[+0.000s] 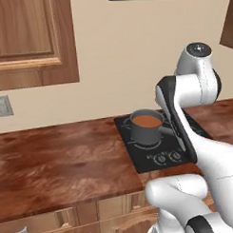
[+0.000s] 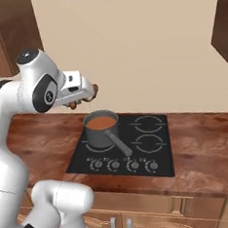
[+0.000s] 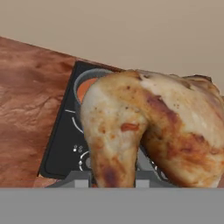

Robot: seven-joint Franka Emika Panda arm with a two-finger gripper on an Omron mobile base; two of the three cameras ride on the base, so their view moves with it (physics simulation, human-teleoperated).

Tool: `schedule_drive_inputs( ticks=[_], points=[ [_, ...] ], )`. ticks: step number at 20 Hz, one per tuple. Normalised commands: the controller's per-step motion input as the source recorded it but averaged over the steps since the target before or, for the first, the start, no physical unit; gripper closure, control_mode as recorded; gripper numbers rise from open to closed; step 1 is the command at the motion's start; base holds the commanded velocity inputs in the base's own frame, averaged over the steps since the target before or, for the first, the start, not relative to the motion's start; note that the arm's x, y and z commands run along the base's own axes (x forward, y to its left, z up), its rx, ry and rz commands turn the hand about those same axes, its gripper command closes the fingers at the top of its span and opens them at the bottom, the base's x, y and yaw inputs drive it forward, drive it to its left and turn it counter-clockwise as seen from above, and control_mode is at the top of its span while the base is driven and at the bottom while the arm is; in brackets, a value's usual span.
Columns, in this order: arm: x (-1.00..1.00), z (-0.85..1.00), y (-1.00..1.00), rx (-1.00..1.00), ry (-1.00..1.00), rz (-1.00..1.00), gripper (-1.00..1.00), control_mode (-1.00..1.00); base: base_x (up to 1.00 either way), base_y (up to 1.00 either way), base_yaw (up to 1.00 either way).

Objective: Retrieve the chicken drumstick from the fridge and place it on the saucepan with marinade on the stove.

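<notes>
The chicken drumstick fills the hand view, pinched in the closed gripper, raised at about ten o'clock of the saucepan of marinade on the stove. Releasing here, short of the rim, would likely drop it onto the counter.

The 2 base views look forward and down from behind the arm, left and right, sharing the stove and tabletop; the hand view sits close above the drumstick.
</notes>
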Motion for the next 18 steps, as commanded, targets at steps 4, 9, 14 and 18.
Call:
schedule_drive_inputs(
  ticks=[4, 9, 14, 18],
  points=[
    [0.13, -0.44, 0.0, 0.0, 0.06, 0.0, 1.0, -1.0, 0.0, 0.0, 0.0],
    [0.15, -0.36, 0.0, 0.05, 0.01, 0.0, 1.0, -1.0, 0.0, 0.0, 0.0],
    [0.16, -0.29, -0.04, 0.12, 0.0, 0.0, 1.0, -1.0, 0.0, 0.0, 0.0],
    [0.23, -0.35, 0.0, 0.14, 0.0, 0.0, 1.0, -1.0, 0.0, 0.0, 0.0]
  ],
)
